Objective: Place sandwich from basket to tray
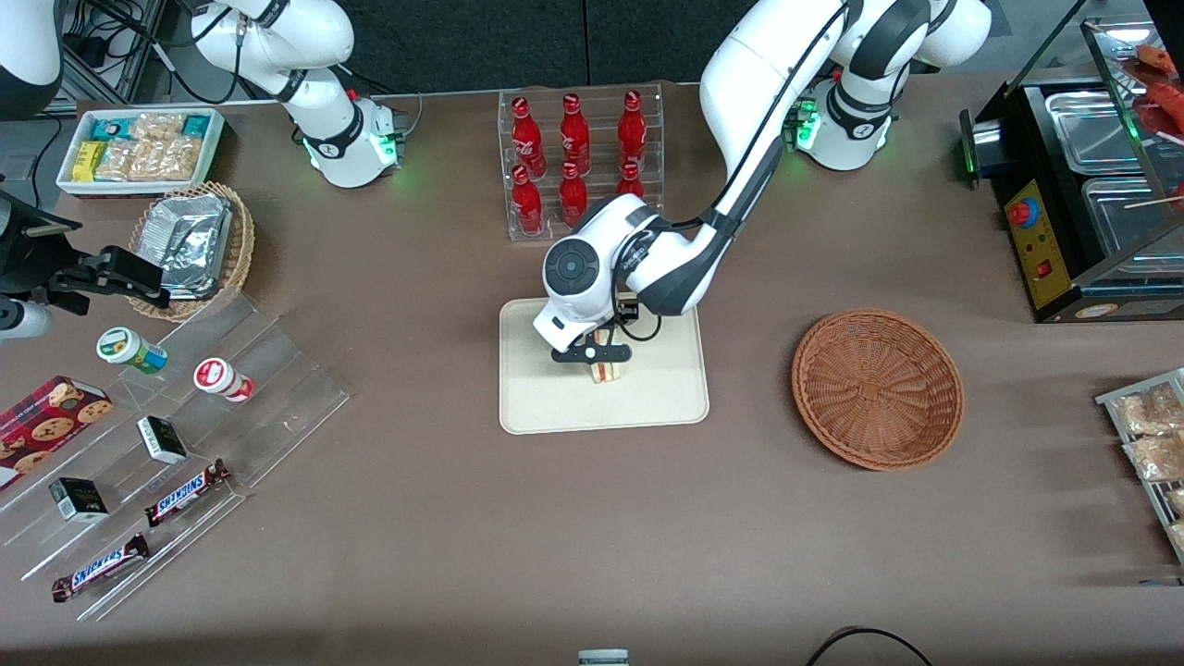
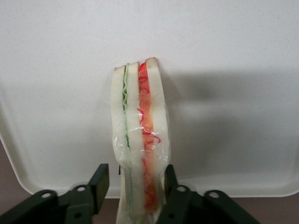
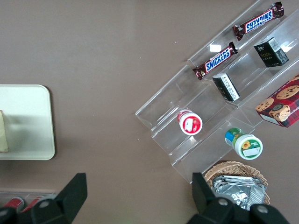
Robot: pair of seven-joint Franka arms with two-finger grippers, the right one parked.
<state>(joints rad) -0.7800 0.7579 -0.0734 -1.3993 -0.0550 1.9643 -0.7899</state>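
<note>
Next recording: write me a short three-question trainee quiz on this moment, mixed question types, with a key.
1. True or false: the sandwich still lies in the basket.
2. The gripper is over: A) the tray; B) the bottle rack; C) the basket.
3. Fill in: the sandwich sits between the gripper's ____.

Key: 1 false, the basket is empty and the sandwich is over the tray; 2 A; 3 fingers.

A: Colours? Sandwich (image 2: pixel 140 140): white bread, green and red filling stripes, clear wrap. Tray (image 1: pixel 666 398): plain cream.
B: Gripper (image 1: pixel 592 355) over the tray at frame centre: black. Basket (image 1: pixel 877 388), right of centre: reddish-brown weave.
A: Table (image 1: pixel 462 536) flat brown. Bottles (image 1: pixel 573 148), top centre: red, white lettering.
</note>
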